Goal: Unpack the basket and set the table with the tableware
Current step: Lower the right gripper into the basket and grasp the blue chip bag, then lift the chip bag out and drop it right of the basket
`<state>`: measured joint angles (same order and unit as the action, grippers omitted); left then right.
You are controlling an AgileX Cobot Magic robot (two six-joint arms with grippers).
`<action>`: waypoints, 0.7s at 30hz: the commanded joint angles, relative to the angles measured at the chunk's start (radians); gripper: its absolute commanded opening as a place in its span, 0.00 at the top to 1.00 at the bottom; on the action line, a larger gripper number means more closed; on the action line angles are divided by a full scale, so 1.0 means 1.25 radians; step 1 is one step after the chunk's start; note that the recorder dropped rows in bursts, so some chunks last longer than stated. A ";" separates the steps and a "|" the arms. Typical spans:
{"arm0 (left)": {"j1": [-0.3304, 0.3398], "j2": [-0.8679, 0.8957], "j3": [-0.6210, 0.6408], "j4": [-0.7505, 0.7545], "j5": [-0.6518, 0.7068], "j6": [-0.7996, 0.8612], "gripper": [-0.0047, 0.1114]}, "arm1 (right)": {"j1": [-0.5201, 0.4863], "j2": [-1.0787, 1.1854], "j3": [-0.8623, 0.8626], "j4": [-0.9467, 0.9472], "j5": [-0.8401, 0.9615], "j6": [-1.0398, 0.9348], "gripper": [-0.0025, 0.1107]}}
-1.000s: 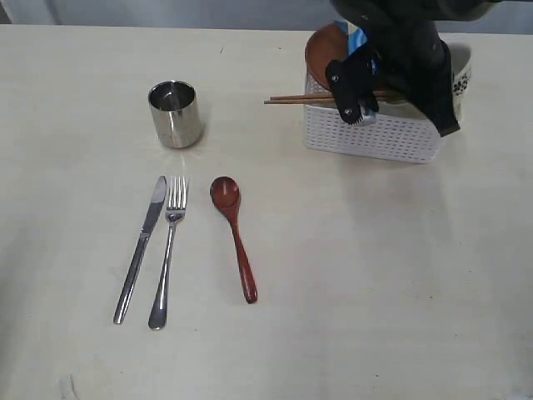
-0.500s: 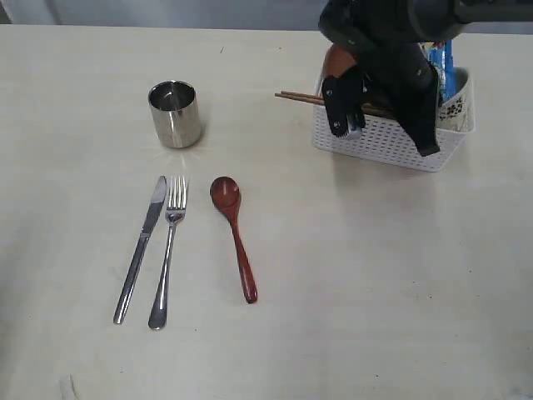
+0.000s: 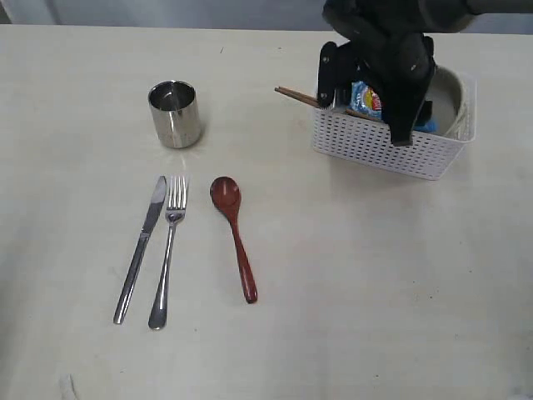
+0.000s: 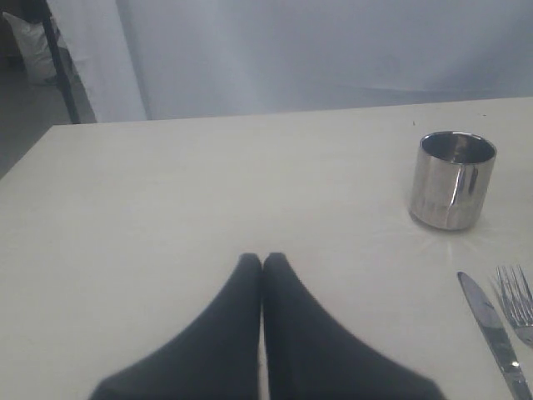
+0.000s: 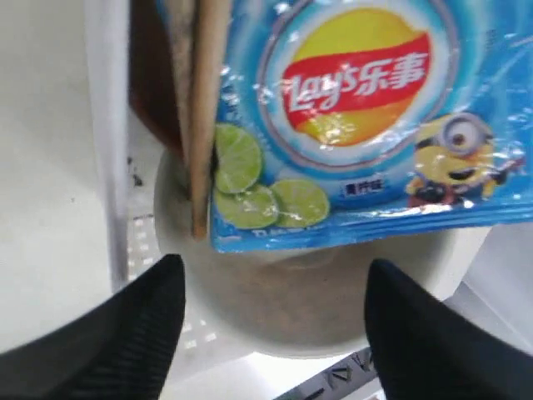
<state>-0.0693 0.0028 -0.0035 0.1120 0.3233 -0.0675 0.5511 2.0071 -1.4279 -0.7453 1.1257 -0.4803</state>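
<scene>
The right gripper point(image 5: 273, 268) hangs over the basket point(image 3: 383, 152) with its fingers point(image 5: 158, 312) spread wide and nothing between them. Right under it lies a blue chip bag point(image 5: 358, 108), resting on an off-white bowl point(image 5: 316, 312). Beside the bag run the chopsticks point(image 5: 204, 108), close along the basket's white wall, with the dark brown plate point(image 5: 150, 83) just behind them. In the exterior view the chopstick tips jut out over the basket's left rim, and the right arm hides much of what is inside.

The basket stands at the far right of the table point(image 3: 375, 292) – well apart from the pieces laid out on the left. There the steel cup point(image 3: 175, 114) stands upright, and nearer the camera the knife point(image 3: 141, 250), fork point(image 3: 169, 250) and wooden spoon point(image 3: 236, 237) lie side by side, handles toward the viewer, none touching.

The left gripper point(image 4: 261, 260) is clenched tight, fingertips pressed together on nothing – it hovers over bare table, with the cup, knife tip and fork tines ahead of it.
</scene>
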 commanded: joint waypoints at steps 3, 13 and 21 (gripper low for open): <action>0.002 -0.002 0.003 -0.012 0.000 0.000 0.96 | -0.002 -0.042 -0.002 0.006 -0.058 0.132 0.45; 0.002 -0.002 0.003 -0.012 0.000 0.000 0.96 | -0.173 -0.060 -0.048 0.368 -0.152 0.372 0.45; 0.002 -0.002 0.003 -0.012 0.000 0.000 0.96 | -0.295 -0.057 -0.057 0.711 -0.145 0.195 0.45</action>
<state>-0.0693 0.0028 -0.0035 0.1120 0.3233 -0.0675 0.2031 1.9450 -1.4905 0.1001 0.9437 -0.1978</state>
